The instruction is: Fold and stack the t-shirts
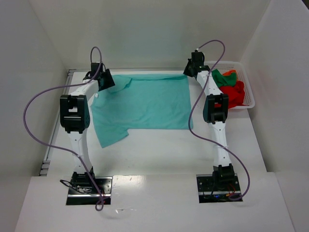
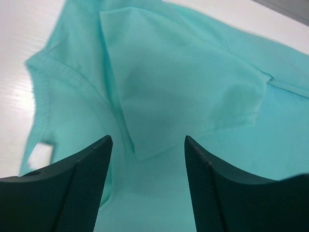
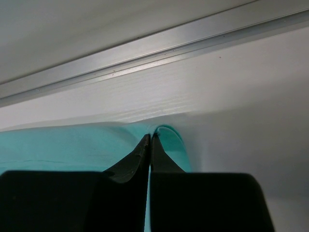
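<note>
A teal t-shirt lies spread on the white table, one sleeve pointing toward the near left. My left gripper hovers over its far left corner, open; in the left wrist view the gripper has a folded sleeve flap of the shirt lying below its fingers, not pinched. My right gripper is at the far right corner, and in the right wrist view this gripper is shut on a raised edge of the teal cloth. Red, dark green and orange shirts are bunched in the basket.
A white lattice basket stands at the far right against the side wall. A metal rail runs along the table's far edge, just beyond the right gripper. White walls close in the back and both sides. Cables loop off both arms.
</note>
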### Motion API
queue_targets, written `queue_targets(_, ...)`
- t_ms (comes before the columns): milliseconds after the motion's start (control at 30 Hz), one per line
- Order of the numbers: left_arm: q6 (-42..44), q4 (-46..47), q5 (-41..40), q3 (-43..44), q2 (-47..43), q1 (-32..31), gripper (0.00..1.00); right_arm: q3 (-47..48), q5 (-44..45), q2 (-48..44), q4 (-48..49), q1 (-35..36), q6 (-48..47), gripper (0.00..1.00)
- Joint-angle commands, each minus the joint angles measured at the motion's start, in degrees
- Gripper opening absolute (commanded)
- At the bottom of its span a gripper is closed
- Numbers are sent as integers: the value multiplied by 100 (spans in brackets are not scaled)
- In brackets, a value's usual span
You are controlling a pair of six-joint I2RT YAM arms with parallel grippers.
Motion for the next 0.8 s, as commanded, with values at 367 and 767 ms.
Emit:
queue_targets(367, -478, 370, 125, -340, -546, -47, 62, 196, -60, -130, 2, -48, -140, 0)
queue_targets(767, -654, 423, 257, -279, -98, -99, 61, 144, -60, -130, 2, -48, -141, 0)
